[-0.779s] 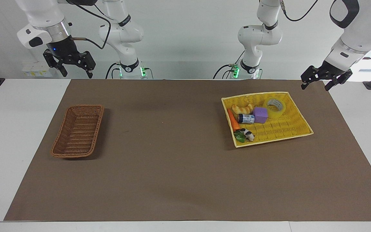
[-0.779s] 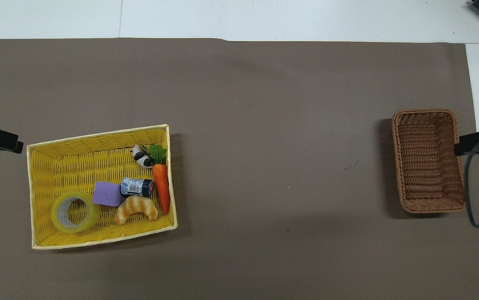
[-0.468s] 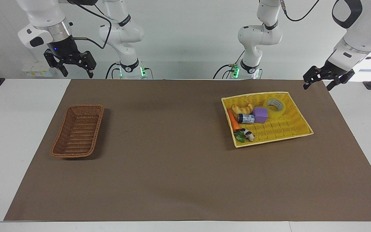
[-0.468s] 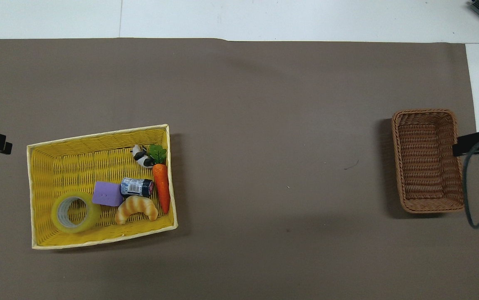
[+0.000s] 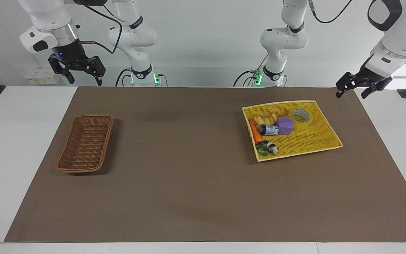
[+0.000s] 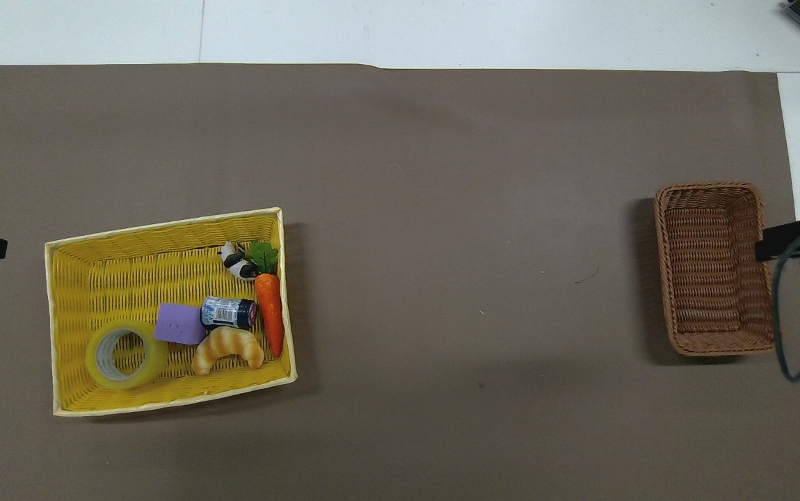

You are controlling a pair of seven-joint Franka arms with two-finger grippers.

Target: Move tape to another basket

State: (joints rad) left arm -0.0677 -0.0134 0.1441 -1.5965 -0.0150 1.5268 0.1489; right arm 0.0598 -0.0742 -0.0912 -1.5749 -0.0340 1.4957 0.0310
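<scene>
Tape [image 5: 302, 117] lies flat in the yellow basket [image 5: 321, 141], w/ a purple cube [image 5: 285, 126] just beside it. Wicker basket [image 5: 85, 144] sits well apart, toward the right arm's end of the tabletop [image 5: 196, 183]. Left gripper [image 5: 354, 90] & right gripper [image 5: 80, 76] both hang raised, jaws apart, holding nothing.

A white table [image 5: 19, 116] carries a brown mat [image 5: 196, 176] bearing the wicker basket [image 5: 85, 143] and a yellow basket [image 5: 324, 132]

Two baskets [image 5: 85, 143] [image 5: 324, 124], six items.
</scene>
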